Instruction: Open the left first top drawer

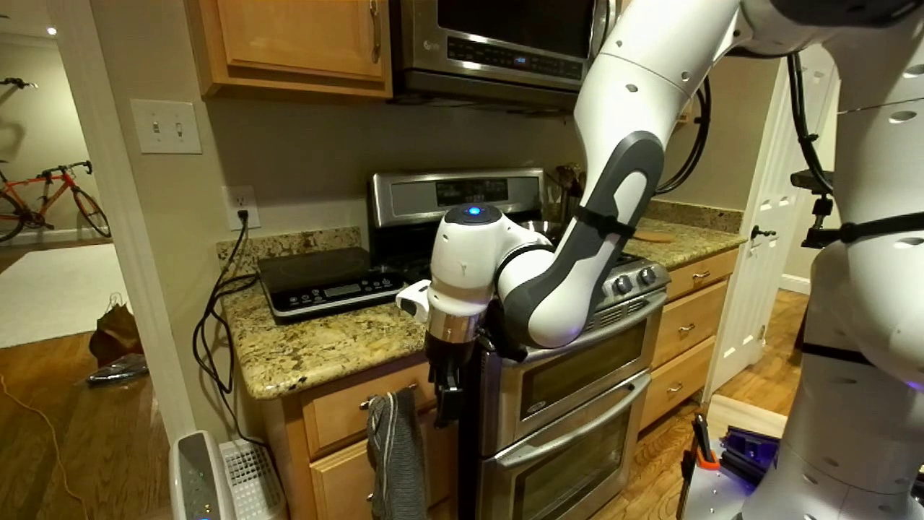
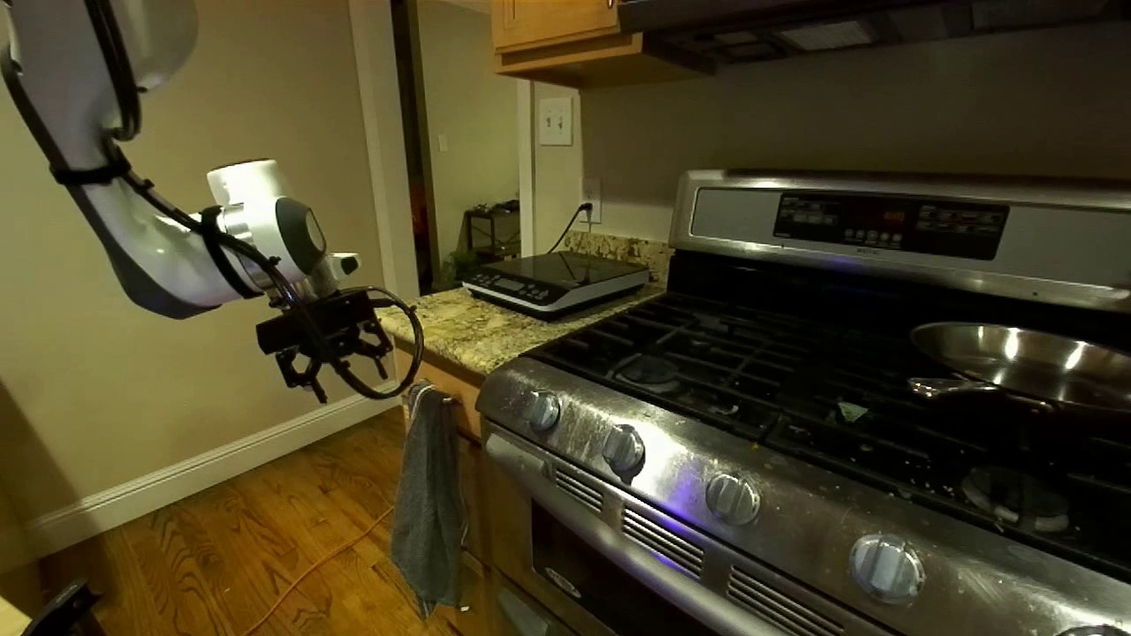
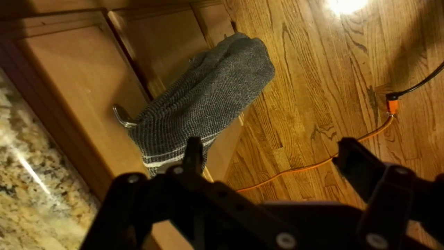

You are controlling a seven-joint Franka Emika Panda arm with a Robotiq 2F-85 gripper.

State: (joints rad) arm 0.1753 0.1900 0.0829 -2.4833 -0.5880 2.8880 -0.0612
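Observation:
The left first top drawer is a flat honey-oak front under the granite counter, left of the oven, and looks shut. It also shows in the wrist view and as a narrow strip in an exterior view. A grey towel hangs over its metal handle and hides most of it; the towel also shows in the wrist view. My gripper points downward in front of the drawer, apart from it. Its fingers are spread with nothing between them. The drawer's inside is hidden.
A granite counter with a black induction cooktop sits above the drawer. The stainless oven range stands directly beside it, with a pan on top. An orange cord lies on the floor. An air purifier stands left.

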